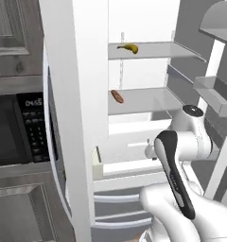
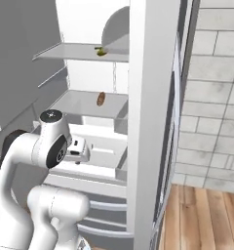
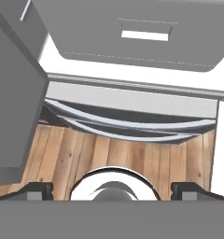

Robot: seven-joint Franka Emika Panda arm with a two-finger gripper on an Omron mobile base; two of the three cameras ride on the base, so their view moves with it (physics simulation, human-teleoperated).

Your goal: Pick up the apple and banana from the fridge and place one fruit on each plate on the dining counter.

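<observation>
Nearest my hand camera, the gripper (image 3: 112, 189) is sitting with its fingertips (image 3: 37, 190) spread fully wide, gripping nothing, over the wooden floor (image 3: 109, 156). I'm seeing the banana (image 1: 128, 47), small, curved and yellow with darker tips, lying on the fridge (image 1: 134, 28)'s upper shelf (image 1: 153, 49) at upper centre of the left base view.

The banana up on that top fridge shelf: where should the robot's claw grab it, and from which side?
Probably across the middle of the banana, coming straight in from the fridge's open front. It lies flat and crosswise near the shelf's front edge, so its curved body is narrowest there. The gripper is open, low by the drawer, holding nothing.
</observation>
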